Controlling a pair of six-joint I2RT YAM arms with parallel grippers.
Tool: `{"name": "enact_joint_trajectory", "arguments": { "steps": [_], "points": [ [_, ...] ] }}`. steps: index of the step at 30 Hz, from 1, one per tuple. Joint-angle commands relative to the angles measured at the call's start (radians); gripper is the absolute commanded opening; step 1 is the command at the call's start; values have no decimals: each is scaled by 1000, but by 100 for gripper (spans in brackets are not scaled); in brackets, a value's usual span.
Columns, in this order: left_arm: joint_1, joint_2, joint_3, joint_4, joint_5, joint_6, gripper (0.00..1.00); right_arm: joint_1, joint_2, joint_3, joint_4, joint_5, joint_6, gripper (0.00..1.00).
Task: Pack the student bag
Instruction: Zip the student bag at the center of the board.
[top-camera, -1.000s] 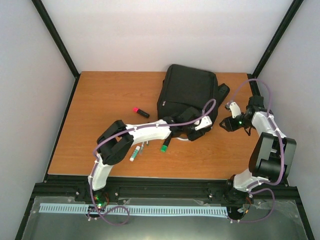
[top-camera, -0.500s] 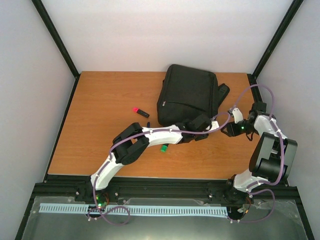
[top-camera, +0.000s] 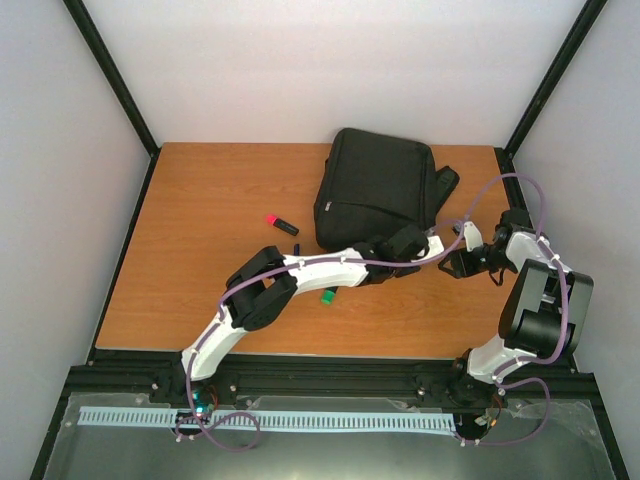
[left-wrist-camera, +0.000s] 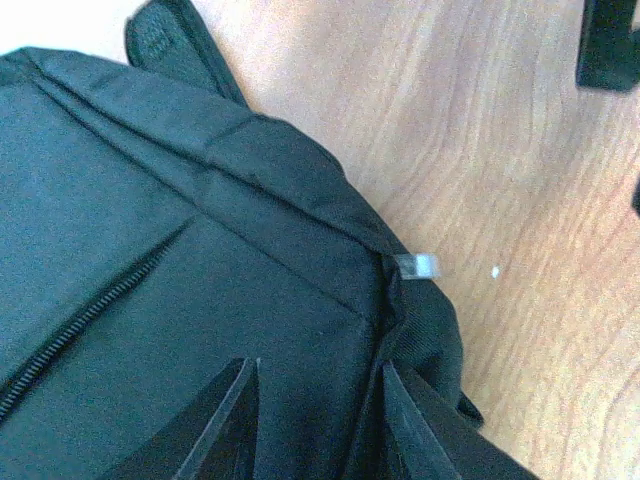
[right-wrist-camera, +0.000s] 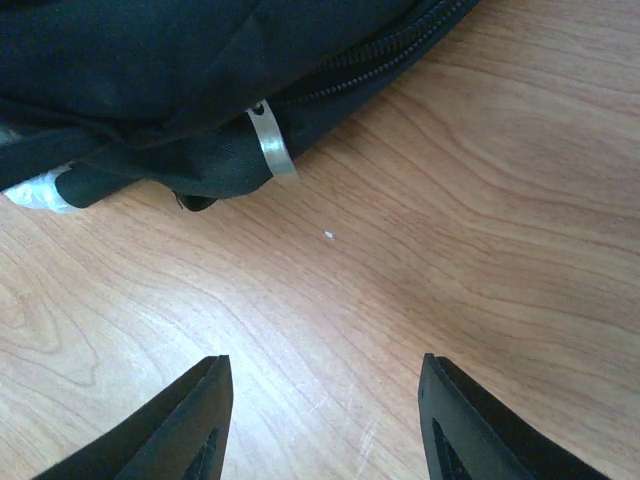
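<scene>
The student bag, a large black backpack, lies flat at the back middle of the table. My left gripper is open over its near right corner. In the left wrist view the fingers straddle black bag fabric next to a silver zip pull. My right gripper is open and empty, low over bare wood just right of that corner. In the right wrist view the bag's edge and the silver zip pull lie ahead of the right gripper.
A red-capped black marker lies left of the bag. A green-capped marker shows partly under my left arm. The bag's strap sticks out to the right. The table has black frame posts at its back corners.
My left arm has stretched right and away, bringing its gripper onto the bag's near right corner. My right gripper has shifted slightly down and toward that corner. A white marker is now hidden under the left arm.
</scene>
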Motion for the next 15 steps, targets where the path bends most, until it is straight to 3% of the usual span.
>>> {"name": "enact_joint_trajectory", "arguments": {
  "steps": [1, 5, 11, 13, 15],
  "points": [
    [2, 10, 113, -29, -25, -8, 37, -5, -2, 13, -2, -32, -3, 52],
    [3, 64, 149, -30, -51, 42, 48, -5, -10, 13, -7, -35, -1, 52],
    [2, 126, 200, -76, -55, 83, 47, -6, -23, 12, -14, -24, 0, 52],
    [2, 129, 205, -78, -57, 80, 41, -5, -26, 12, -16, -24, 0, 52],
    [2, 126, 205, -76, -63, 71, 29, -5, -28, 13, -16, -26, 4, 52]
  ]
}}
